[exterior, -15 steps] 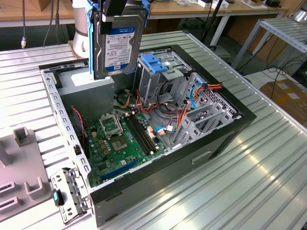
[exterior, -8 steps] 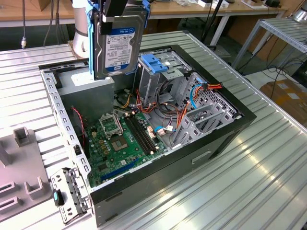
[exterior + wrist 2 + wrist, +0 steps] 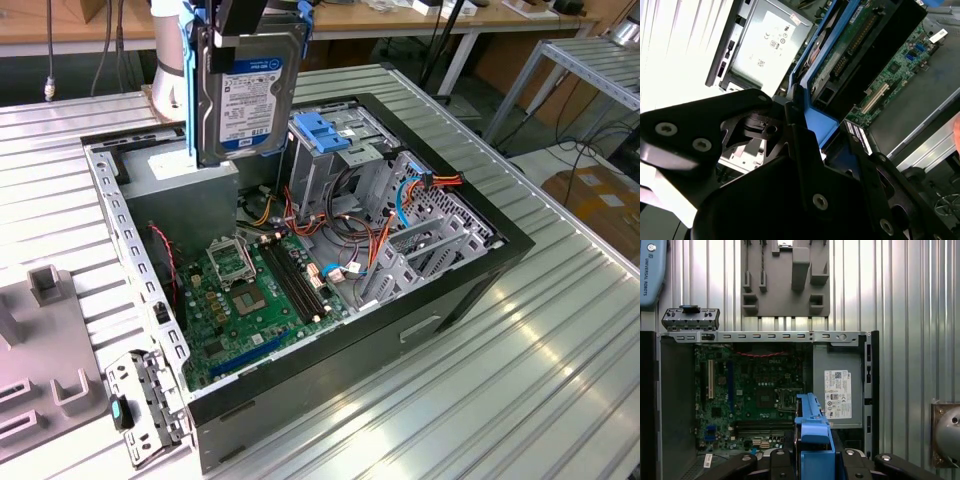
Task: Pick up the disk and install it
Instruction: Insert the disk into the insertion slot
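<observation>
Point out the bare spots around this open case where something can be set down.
Bare ribbed table on the exterior view's right of the case. Crowded inside: cables around the drive cage, the disk in the gripper overhead; grey fixture plate on the exterior view's left.

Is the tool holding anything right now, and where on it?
Yes: the tool grips the disk by its blue-framed top edge, disk hanging upright.
</observation>
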`<state>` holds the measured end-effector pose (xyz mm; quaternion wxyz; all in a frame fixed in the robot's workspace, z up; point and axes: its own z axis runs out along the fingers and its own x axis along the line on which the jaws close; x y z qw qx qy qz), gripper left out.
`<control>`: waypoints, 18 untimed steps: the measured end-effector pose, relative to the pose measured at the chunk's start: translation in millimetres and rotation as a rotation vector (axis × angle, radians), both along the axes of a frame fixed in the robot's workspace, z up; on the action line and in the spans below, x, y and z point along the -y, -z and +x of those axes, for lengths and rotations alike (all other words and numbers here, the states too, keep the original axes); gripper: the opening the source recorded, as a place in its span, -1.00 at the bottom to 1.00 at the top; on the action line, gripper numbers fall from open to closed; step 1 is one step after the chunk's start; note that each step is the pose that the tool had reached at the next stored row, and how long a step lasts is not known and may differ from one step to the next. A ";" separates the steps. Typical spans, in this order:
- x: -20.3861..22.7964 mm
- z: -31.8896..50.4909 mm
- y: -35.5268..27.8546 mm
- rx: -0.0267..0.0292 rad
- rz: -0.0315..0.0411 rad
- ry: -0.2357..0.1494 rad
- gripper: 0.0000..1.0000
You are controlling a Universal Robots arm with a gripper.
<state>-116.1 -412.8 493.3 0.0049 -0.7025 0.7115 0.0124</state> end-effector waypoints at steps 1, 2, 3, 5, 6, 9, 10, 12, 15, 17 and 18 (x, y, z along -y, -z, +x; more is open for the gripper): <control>0.1 0.0 0.0 0.0000 0.0000 0.000 -0.26; 0.4 0.0 0.0 0.0000 0.0000 0.000 -0.26; 0.5 0.0 0.0 0.0000 0.0001 0.000 -0.26; 1.0 0.0 0.0 0.0000 0.0000 0.000 -0.26; 1.1 0.0 0.0 0.0000 0.0000 0.000 -0.26; 1.7 0.0 0.0 0.0000 0.0000 0.000 -0.26; 1.9 0.0 0.0 0.0000 0.0000 0.000 -0.26; 2.4 0.0 0.0 0.0000 0.0000 0.000 -0.26; 3.0 0.0 0.0 0.0000 0.0000 0.000 -0.26; 3.5 0.0 0.0 0.0000 0.0000 0.000 -0.26; 3.7 0.0 0.0 0.0000 0.0000 0.000 -0.26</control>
